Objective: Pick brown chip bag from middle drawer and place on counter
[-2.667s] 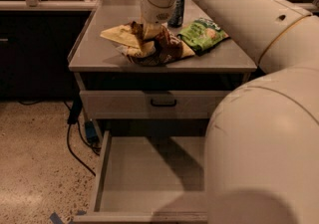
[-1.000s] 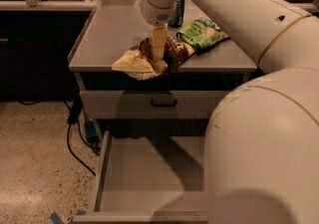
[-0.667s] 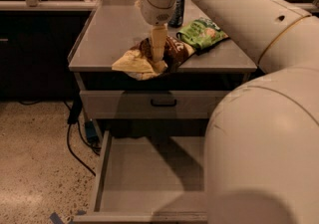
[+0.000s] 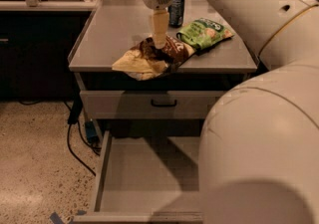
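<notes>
The brown chip bag [image 4: 149, 59] lies crumpled on the counter [image 4: 112, 29] at its front edge, its tan end reaching slightly over the rim. My gripper [image 4: 158, 44] points down at a slant above the bag, and it stands open, clear of the foil. The middle drawer [image 4: 144, 173] is pulled out below, its grey floor bare.
A green chip bag [image 4: 203, 31] lies right of the brown one, and a dark can [image 4: 176, 10] stands behind it. A shut drawer with a dark handle [image 4: 163, 102] sits under the counter. My arm's bulk [image 4: 264, 138] covers the right side. Cables [image 4: 75, 138] trail on the floor at the left.
Since 2.7 s ago the gripper has brought the bag forward and down to the counter's front edge. Over the last second the gripper has opened and risen.
</notes>
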You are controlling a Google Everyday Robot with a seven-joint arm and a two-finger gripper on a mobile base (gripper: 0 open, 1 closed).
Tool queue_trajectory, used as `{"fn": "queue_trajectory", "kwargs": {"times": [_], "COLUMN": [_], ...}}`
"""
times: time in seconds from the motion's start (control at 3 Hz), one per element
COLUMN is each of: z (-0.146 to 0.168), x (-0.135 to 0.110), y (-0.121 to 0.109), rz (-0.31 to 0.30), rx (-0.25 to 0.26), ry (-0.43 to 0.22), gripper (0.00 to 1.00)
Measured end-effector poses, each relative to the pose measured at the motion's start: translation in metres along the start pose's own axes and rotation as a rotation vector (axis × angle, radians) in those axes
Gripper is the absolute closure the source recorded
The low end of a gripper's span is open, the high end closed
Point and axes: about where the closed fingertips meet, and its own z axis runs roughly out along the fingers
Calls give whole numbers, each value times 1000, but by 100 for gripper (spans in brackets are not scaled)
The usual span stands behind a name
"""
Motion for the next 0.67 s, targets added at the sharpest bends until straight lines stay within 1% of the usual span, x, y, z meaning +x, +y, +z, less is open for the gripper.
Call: {"fn": "queue_trajectory", "kwargs": {"times": [0.33, 0.67], "z": [-54, -99], "x": [3, 7], "y": [-17, -25], "rz": [27, 78], "rx": [64, 131], "ry": [6, 14], "gripper": [0, 0]}}
